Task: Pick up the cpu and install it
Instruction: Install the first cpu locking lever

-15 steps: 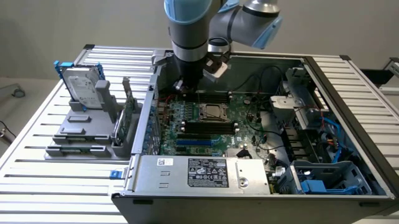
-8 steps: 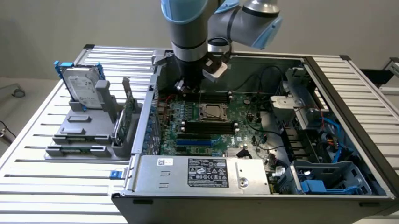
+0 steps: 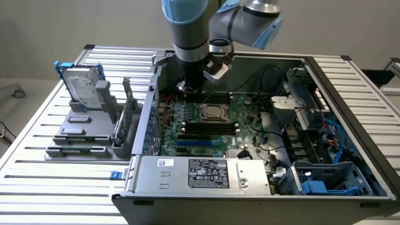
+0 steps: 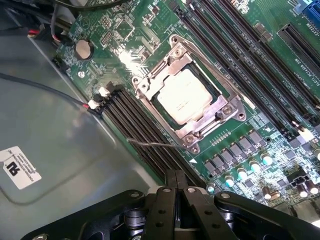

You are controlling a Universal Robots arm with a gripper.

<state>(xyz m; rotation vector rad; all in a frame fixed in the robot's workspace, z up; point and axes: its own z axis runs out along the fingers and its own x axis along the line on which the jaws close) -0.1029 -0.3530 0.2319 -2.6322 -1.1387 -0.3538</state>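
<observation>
Closed, empty gripper [image 3: 185, 87] over the motherboard [image 3: 242, 116]; the cpu [image 3: 212, 112] lies in its socket.

Exterior view: the arm comes down from the upper centre of the frame into the open computer case [image 3: 250, 63], and the gripper, fingers pressed together and holding nothing, hangs above the upper part of the green board, up and toward the exterior view's left of the cpu. The cpu sits mid-board inside a metal rim, with black memory slots [image 3: 203, 127] just below it. Outside the case, at the exterior view's left, a hard drive [image 3: 83, 86] stands upright in a grey holder [image 3: 81, 126].

Wrist view: the black fingers [image 4: 167, 200] meet tip to tip with no gap, near a row of memory slots. The pale silver cpu [image 4: 182, 95] lies flat within the socket rim [image 4: 227, 107], apart from the fingertips, and a coin battery [image 4: 83, 48] lies beyond it.
</observation>
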